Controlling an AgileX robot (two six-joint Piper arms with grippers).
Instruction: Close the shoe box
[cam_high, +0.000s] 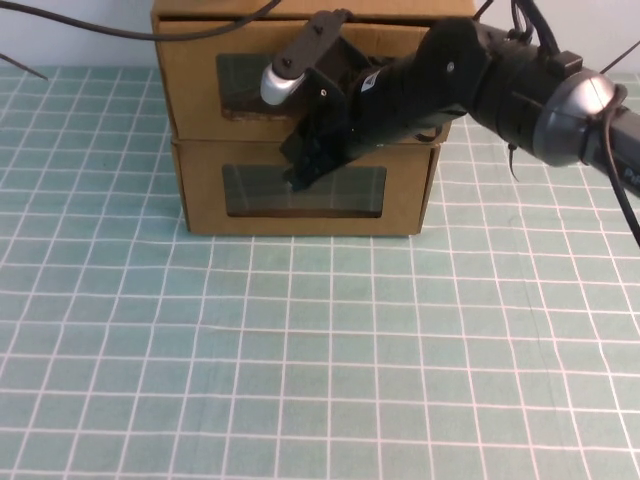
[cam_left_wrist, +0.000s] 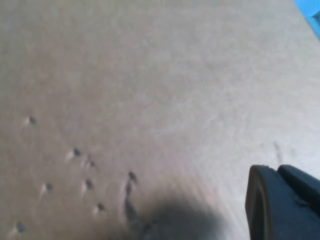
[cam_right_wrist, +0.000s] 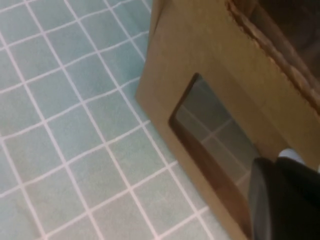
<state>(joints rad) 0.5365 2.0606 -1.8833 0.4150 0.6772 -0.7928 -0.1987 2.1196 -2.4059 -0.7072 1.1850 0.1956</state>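
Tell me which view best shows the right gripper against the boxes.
The high view: the right gripper shows whole, at the front of the lower cardboard box, by its window. The right wrist view catches only its dark tip beside that window. The left wrist view shows just the left gripper over a plain brown surface.

Even, soft light throughout. The left wrist view is blurred, a dark shadow (cam_left_wrist: 170, 220) falling on plain brown cardboard (cam_left_wrist: 150, 90).
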